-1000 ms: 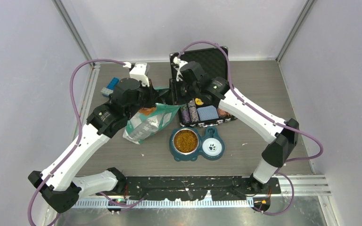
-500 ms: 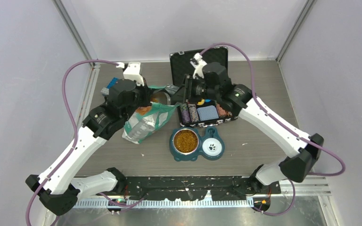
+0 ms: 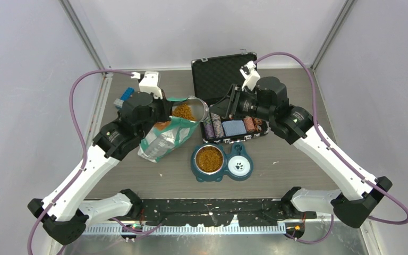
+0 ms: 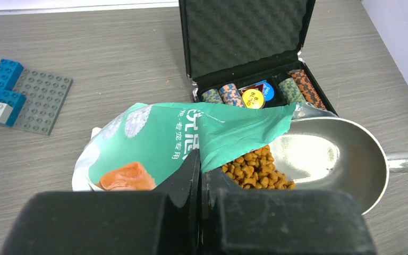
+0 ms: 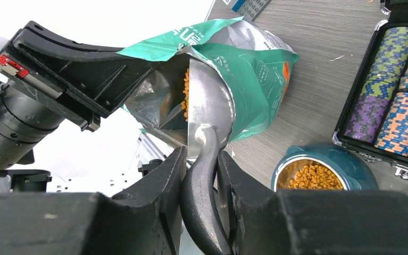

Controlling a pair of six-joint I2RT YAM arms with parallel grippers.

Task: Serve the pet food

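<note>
The teal-and-white bag [image 3: 164, 139] lies left of centre, its mouth lifted. My left gripper [image 4: 202, 162] is shut on the torn top edge of the bag [image 4: 154, 141]. A metal scoop [image 3: 190, 110] sits at the bag's mouth, and pet food [image 3: 183, 112] lies in the scoop. My right gripper [image 5: 200, 172] is shut on the scoop's metal handle [image 5: 202, 212]. In the left wrist view the kibble [image 4: 255, 167] fills the near side of the scoop bowl [image 4: 324, 154]. The teal double bowl [image 3: 195, 169] stands in front, its steel side holding pet food [image 3: 209, 159].
An open black case [image 3: 220, 74] with rows of poker chips [image 3: 212, 127] stands behind the bowls, right under my right wrist. A grey brick plate with blue bricks [image 4: 32, 95] lies at the far left. The white paw-print bowl [image 3: 239, 166] holds nothing.
My right arm has drawn back to the right, pulling the scoop out of the bag's mouth with kibble in it. The left gripper keeps its hold on the bag.
</note>
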